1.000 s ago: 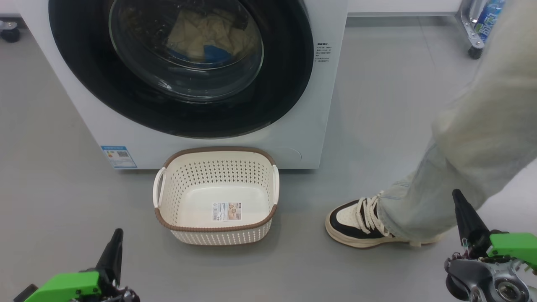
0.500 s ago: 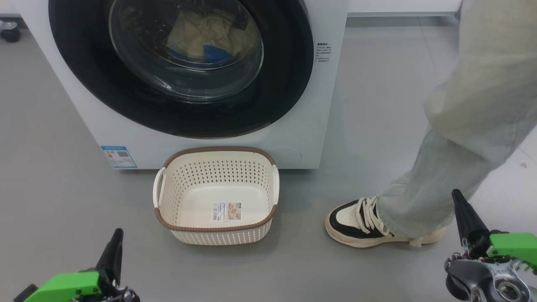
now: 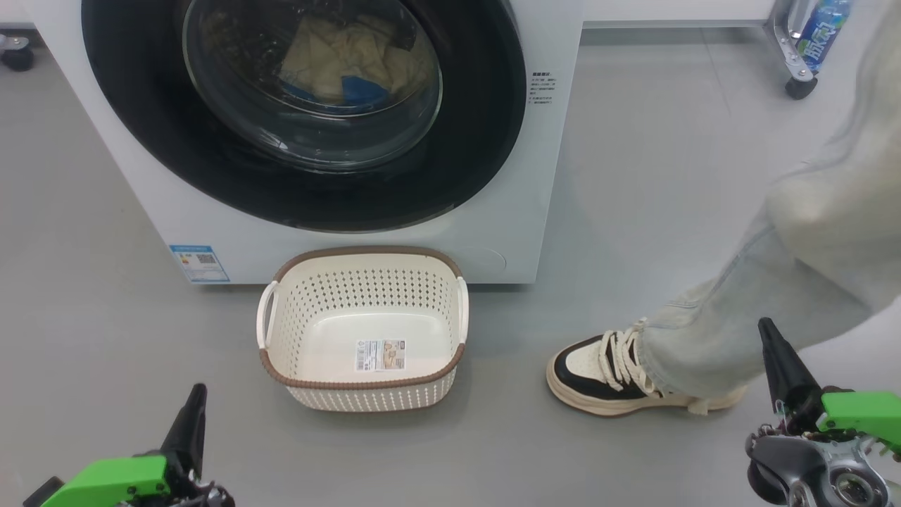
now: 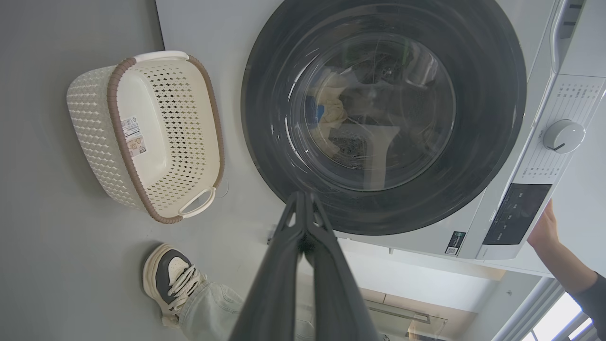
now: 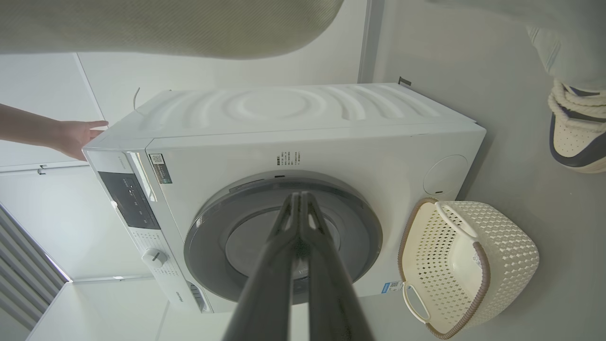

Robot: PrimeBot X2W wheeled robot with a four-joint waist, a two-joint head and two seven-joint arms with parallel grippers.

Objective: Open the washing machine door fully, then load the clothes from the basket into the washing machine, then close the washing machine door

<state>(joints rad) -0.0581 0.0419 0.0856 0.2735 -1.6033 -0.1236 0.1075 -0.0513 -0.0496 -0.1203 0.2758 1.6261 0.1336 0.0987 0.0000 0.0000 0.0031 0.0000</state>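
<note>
The basket (image 3: 362, 252) sits empty on the grey floor (image 3: 84, 338), just before the washing machine (image 3: 542, 211). Its door (image 3: 134, 141) is closed over the clothes (image 3: 345, 56) (a person's sneaker (image 3: 598, 373) stands nearby). The left hand (image 3: 198, 389) and right hand (image 3: 764, 324) hover with fingers pressed together, holding nothing.

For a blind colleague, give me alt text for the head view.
A white washing machine, door shut with pale yellow clothes behind its glass, stands behind an empty cream basket. A person's sneaker is at right; left gripper and right gripper, both shut, sit lowest.
</note>
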